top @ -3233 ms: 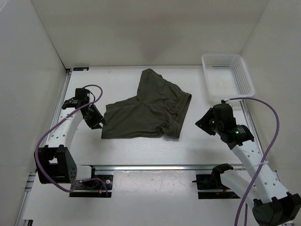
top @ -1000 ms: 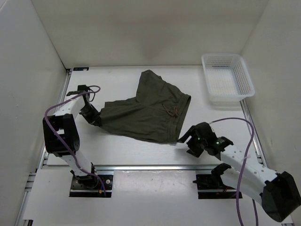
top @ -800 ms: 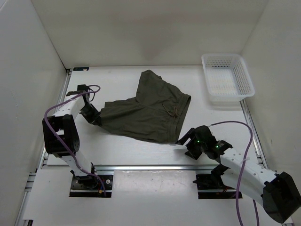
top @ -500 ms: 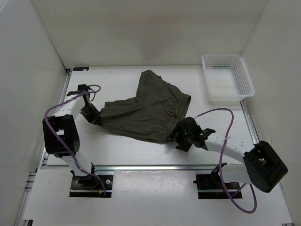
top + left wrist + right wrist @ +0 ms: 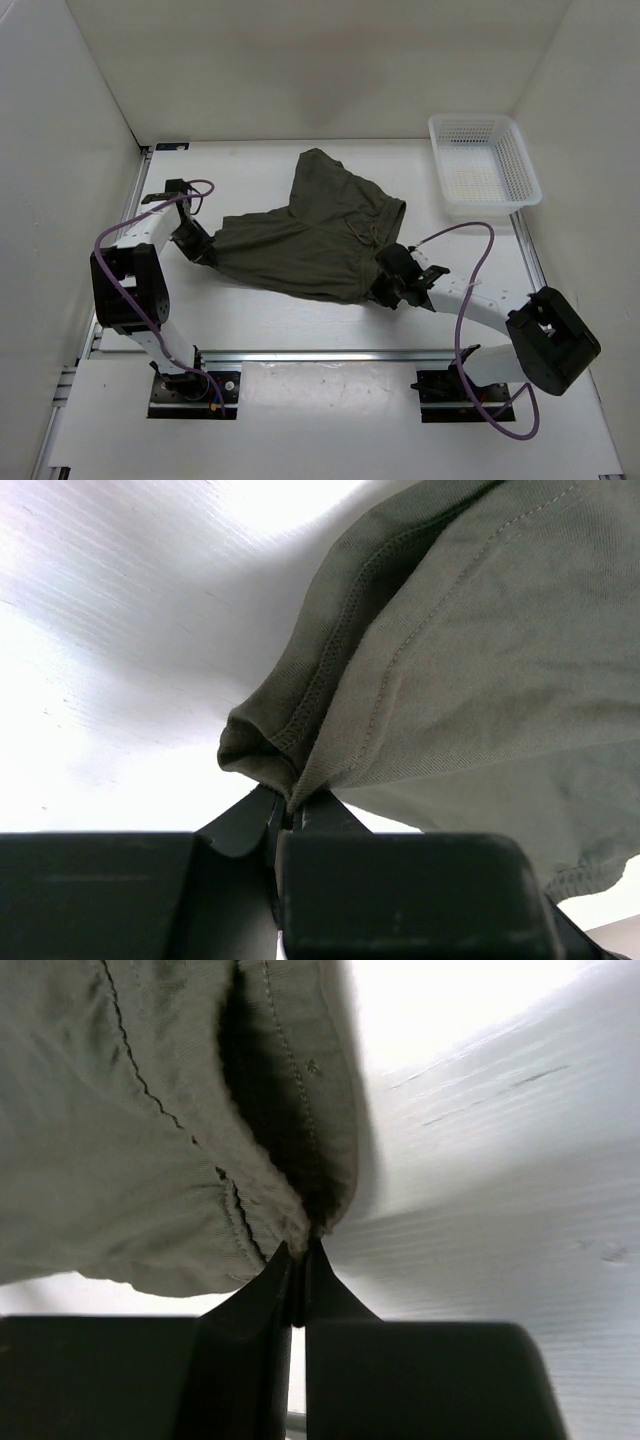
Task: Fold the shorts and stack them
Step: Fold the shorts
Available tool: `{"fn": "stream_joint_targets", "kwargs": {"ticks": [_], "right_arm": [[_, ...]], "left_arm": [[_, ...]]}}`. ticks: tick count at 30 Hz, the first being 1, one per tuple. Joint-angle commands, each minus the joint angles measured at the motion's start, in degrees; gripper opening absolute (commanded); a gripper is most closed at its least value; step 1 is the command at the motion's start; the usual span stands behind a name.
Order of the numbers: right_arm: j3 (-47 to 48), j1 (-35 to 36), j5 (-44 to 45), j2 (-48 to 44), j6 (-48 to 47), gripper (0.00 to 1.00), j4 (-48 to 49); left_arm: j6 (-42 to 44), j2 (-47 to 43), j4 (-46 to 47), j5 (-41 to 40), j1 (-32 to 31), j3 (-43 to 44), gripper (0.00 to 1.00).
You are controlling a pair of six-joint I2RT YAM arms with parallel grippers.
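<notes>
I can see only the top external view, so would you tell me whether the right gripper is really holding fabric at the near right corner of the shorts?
Observer: Yes. In the right wrist view the right gripper is pinched shut on a stitched edge of the shorts.
Operator: Thank you. Does the left one have cloth as well?
Observer: It does. In the left wrist view the left gripper is shut on a folded hem corner, with a double row of stitching running up from the fingertips.

One camera looks down from above; both wrist cameras closely face the shorts (image 5: 310,250).
</notes>
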Motion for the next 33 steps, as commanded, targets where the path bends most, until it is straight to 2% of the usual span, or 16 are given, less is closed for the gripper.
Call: {"fn": "stream_joint_targets", "kwargs": {"ticks": [1,7,13,14,17,19,20,21,25,28,33], "right_arm": [[1.9,0.2,6.9,-4.0,-0.1,0.0,-5.0],[2.6,0.2,12.5,-15.6,-4.1,0.0,-13.5],[7.8,-0.3,15.1,-20.6,-10.0,0.0,-19.4],[9.4,-1.9,15.1,-20.6,-13.6,0.0,-20.0],[20.5,-5.7,15.1,-19.0,-23.4,0.0,-22.2],[28.4,-7.7,15.1,-15.9,-28.8,0.0,-23.6],[36.9,-8.2,13.6,-13.1,-33.9,0.0,-25.7],[41.4,-8.3,12.9,-11.7,-36.2,0.0,-27.0],[61.7,-8.9,9.8,-6.4,-45.2,0.0,-33.1],[71.9,-8.9,6.7,-5.7,-48.7,0.0,-36.3],[81.8,-8.9,-1.5,-8.3,-53.6,0.0,-41.1]], "left_arm": [[0.6,-2.4,0.8,-0.2,-0.3,0.6,0.1],[0.6,-4.0,0.3,1.2,-0.3,1.8,0.1],[1.1,-6.9,-0.2,4.4,-0.8,4.8,0.1],[1.1,-7.0,-0.9,4.4,-1.3,6.3,0.1],[1.1,-7.0,-4.7,5.5,-1.3,16.8,0.1],[1.7,-7.0,-6.3,5.5,-1.3,27.9,0.1],[1.7,-6.4,-6.9,5.5,-1.3,31.8,0.1],[1.7,-5.9,-6.9,4.7,-1.3,39.8,0.1],[-0.5,-4.6,-8.8,6.5,-0.1,57.3,0.1],[-2.6,-7.3,-7.4,9.6,2.3,62.2,0.1],[-4.6,-17.0,-2.7,8.2,4.4,60.3,0.1]]}}
